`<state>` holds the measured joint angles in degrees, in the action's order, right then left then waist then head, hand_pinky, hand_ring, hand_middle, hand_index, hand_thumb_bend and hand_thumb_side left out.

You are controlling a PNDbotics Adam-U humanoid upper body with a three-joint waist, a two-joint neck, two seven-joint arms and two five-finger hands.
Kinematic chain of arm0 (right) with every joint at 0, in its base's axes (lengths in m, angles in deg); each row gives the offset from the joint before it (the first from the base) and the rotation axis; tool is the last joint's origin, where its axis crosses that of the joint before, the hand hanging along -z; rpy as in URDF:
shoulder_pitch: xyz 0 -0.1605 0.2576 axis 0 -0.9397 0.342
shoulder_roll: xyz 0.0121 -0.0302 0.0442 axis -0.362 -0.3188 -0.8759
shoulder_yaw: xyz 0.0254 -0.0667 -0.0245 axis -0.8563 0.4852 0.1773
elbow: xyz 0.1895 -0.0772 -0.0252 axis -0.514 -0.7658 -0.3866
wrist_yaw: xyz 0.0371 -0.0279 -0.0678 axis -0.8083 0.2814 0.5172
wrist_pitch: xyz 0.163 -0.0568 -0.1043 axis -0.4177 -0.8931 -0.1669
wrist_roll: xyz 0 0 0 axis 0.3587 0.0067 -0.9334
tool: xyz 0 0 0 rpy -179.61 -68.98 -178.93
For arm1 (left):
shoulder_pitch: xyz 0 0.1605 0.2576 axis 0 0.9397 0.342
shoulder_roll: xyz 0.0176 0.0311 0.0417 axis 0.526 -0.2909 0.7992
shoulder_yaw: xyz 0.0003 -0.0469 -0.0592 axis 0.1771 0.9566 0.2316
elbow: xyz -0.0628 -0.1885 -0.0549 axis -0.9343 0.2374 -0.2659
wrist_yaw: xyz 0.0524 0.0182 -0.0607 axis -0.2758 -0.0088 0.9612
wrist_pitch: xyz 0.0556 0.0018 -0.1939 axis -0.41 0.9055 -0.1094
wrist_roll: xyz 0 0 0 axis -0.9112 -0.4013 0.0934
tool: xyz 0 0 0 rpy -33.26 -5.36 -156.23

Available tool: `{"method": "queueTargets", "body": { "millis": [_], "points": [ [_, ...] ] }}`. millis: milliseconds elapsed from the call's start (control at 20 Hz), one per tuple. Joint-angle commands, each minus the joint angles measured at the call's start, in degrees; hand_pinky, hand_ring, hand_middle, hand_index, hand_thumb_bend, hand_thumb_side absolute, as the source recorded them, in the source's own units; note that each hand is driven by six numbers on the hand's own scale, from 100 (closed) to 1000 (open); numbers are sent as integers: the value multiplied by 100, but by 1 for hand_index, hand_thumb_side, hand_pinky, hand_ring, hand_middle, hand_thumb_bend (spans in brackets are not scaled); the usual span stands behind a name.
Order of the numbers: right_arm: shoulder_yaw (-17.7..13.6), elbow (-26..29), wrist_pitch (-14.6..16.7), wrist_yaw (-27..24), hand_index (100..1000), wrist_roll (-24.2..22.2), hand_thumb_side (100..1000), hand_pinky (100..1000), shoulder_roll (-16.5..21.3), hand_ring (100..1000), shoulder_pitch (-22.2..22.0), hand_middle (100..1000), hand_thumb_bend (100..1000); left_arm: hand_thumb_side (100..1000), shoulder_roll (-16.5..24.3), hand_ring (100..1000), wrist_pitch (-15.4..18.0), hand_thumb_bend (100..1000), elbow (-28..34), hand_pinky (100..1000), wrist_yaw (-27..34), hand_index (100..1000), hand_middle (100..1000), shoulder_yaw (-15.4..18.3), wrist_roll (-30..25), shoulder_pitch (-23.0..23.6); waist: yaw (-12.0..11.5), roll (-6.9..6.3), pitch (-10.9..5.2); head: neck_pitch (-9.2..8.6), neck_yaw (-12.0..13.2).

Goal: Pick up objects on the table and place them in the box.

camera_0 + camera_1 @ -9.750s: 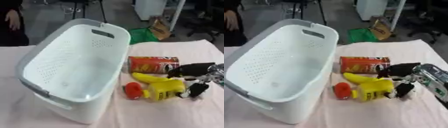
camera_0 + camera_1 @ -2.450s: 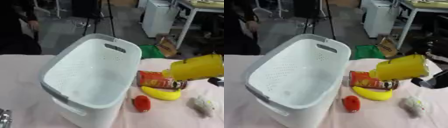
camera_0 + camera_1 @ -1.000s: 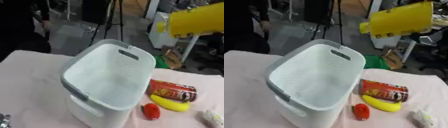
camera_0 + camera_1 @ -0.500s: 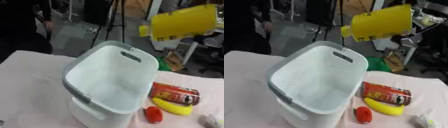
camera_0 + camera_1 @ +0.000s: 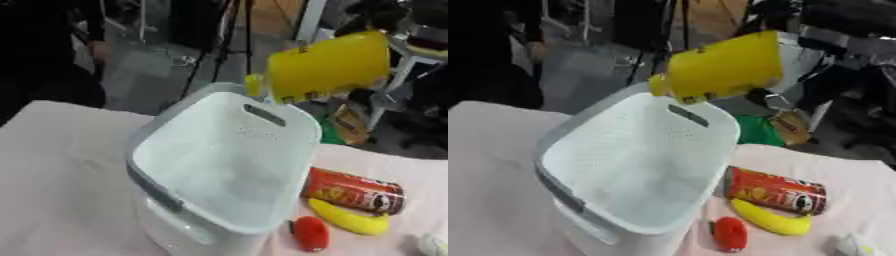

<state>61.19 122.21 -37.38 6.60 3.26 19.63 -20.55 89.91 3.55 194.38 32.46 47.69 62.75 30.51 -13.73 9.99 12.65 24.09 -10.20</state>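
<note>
Right hand [image 5: 833, 35] with yellow bottle [image 5: 719, 67] above basket [image 5: 710, 125]

One white perforated plastic basket [image 5: 219, 165] stands on the pink-covered table [image 5: 61, 165]. One large yellow plastic bottle [image 5: 721, 67] hangs above its far rim. Near the table's right edge lie one red cylindrical can [image 5: 776, 191], one yellow banana [image 5: 769, 220], one small red rounded object [image 5: 730, 233] and one small whitish object [image 5: 852, 245].

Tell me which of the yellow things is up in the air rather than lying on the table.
The big yellow plastic bottle, held tilted above the white laundry basket's far rim; the yellow banana lies on the table beside the red can.
</note>
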Motion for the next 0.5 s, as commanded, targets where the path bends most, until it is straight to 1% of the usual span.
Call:
{"method": "queueTargets", "body": {
  "millis": [50, 150, 250, 450, 500],
  "points": [
    [35, -77, 54, 90, 389, -92, 514, 1000, 11, 997, 154, 737, 100, 1000, -30, 944, 33, 247, 69, 903, 11, 1000, 1000, -18, -7, -106, -9, -30, -72, -50, -62],
    [182, -141, 103, 175, 398, -203, 515, 1000, -161, 997, 244, 737, 100, 1000, -46, 944, 53, 246, 69, 903, 17, 1000, 1000, -31, -2, -126, -67, 0, -51, -68, -126],
    [286, -217, 156, 274, 426, -276, 523, 1000, -265, 998, 280, 739, 100, 1000, -49, 944, 63, 246, 69, 903, 21, 1000, 1000, -36, -1, -139, -118, 22, -31, -77, -175],
    [344, -290, 224, 382, 426, -271, 523, 1000, -313, 998, 279, 739, 100, 1000, -48, 944, 70, 246, 69, 903, 26, 1000, 1000, -36, 0, -148, -151, 36, -19, -82, -207],
    [354, -296, 242, 376, 629, -260, 617, 1000, -346, 1000, 287, 756, 100, 1000, -47, 943, 74, 247, 69, 903, 28, 1000, 1000, -37, 3, -156, -181, 57, 4, -95, -231]
  ]
}}
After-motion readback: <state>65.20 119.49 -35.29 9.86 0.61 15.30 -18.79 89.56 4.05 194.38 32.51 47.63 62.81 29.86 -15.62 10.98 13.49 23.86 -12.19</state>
